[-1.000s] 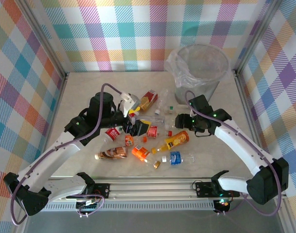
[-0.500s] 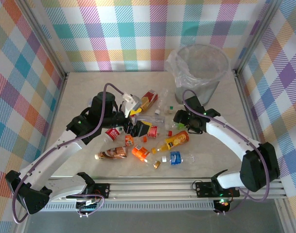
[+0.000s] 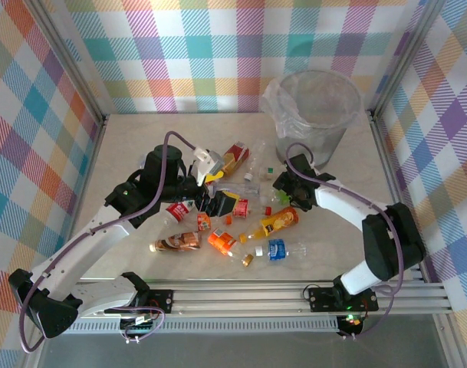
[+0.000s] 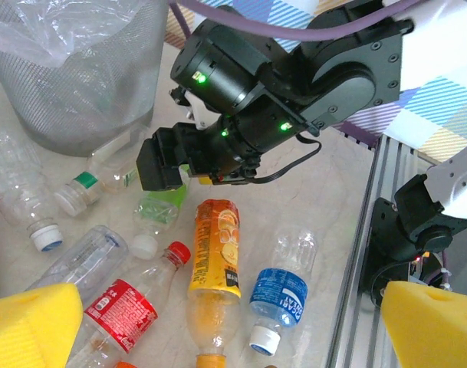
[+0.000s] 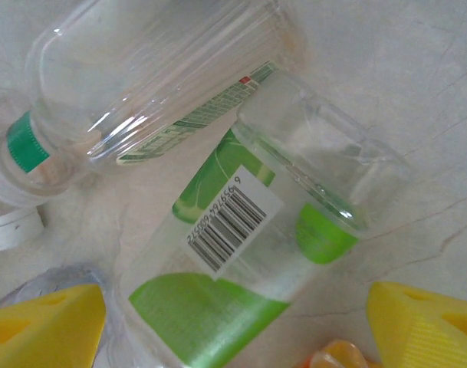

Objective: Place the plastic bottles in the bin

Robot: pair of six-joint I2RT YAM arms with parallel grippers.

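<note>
Two risks apply: the right tool (image 5: 233,330), jaws apart and straddling the green-label bottle (image 5: 241,253) that lies on the surface (image 5: 417,92) near the bin (image 3: 325,134), may close off-centre on the thin clear wall, so that the bottle squirts out sideways or crumples. The clear bottle with the green neck band (image 5: 141,92) lies just beside it and may be pinched or dragged along. The left tool (image 4: 231,326) hovers with jaws wide apart over the other plastic bottles (image 3: 221,241), holding nothing.
</note>
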